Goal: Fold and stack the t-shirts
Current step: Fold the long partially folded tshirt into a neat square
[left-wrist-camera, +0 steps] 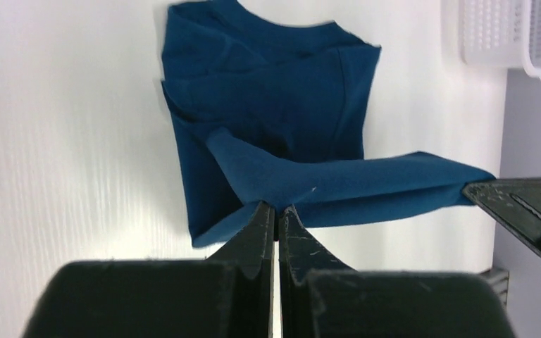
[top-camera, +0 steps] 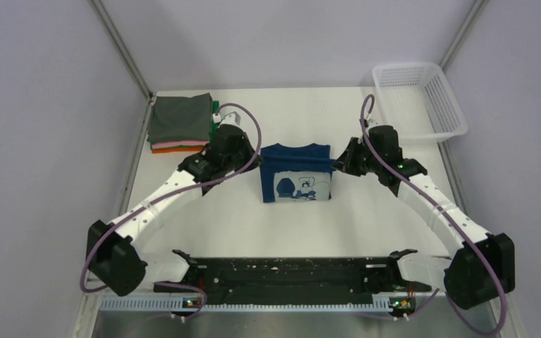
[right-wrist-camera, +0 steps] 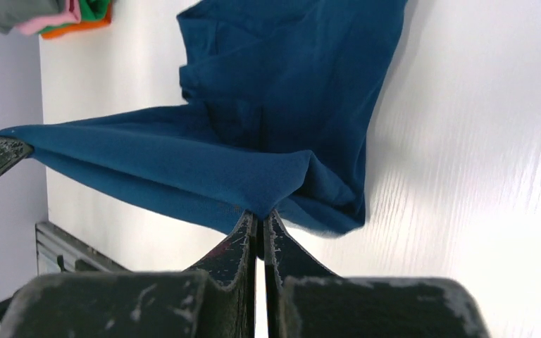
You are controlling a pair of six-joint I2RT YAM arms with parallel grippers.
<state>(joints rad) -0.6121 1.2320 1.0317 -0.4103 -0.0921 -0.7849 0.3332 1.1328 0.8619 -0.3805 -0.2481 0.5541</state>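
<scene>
The navy blue t-shirt (top-camera: pixel 296 173) lies mid-table, its pale grey print facing up on the part folded over. My left gripper (top-camera: pixel 256 160) is shut on the shirt's left edge, seen in the left wrist view (left-wrist-camera: pixel 277 210). My right gripper (top-camera: pixel 337 163) is shut on the right edge, seen in the right wrist view (right-wrist-camera: pixel 260 215). The held hem is stretched taut between them above the rest of the navy shirt (left-wrist-camera: pixel 275 105), which also shows in the right wrist view (right-wrist-camera: pixel 289 77). A stack of folded shirts (top-camera: pixel 178 121), grey on top with pink, orange and green below, sits at the back left.
A white mesh basket (top-camera: pixel 418 99) stands at the back right corner. A black rail (top-camera: pixel 289 271) runs along the near edge between the arm bases. Grey walls enclose the table on both sides.
</scene>
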